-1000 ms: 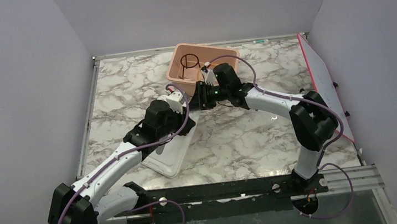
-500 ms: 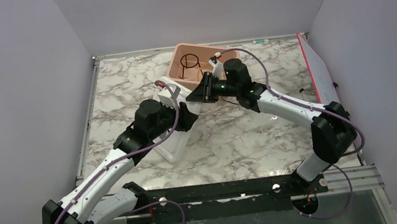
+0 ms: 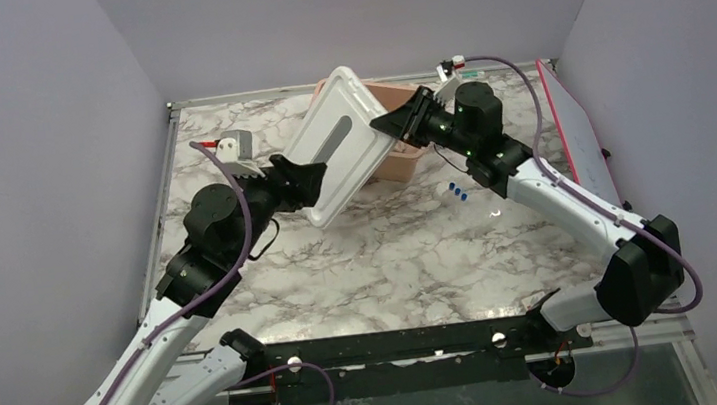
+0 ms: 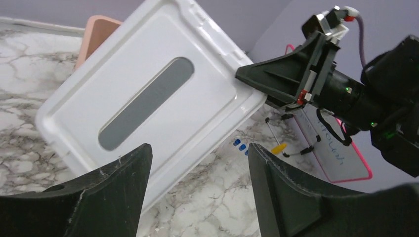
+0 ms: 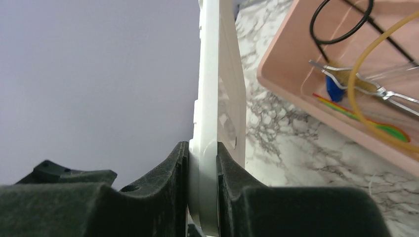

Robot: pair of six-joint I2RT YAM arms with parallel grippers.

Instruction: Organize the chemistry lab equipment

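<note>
lab equipment (image 5: 356,84) sits in pink tub (image 3: 399,164) at 12 o'clock; white lid (image 3: 338,144), previously flat, now raised, right gripper (image 5: 202,148) pinching its edge, left gripper (image 4: 197,148) jaws spread. closing looks premature: blue pieces (image 3: 456,190) lie outside.

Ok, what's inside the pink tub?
The pink tub holds a black wire ring, tan tube, silver tongs, red-orange rod, blue piece. From above, the white lid hides most of it.

tube (image 5: 350,91) and tongs (image 5: 336,75) (inside tub (image 5: 276,54))
</note>
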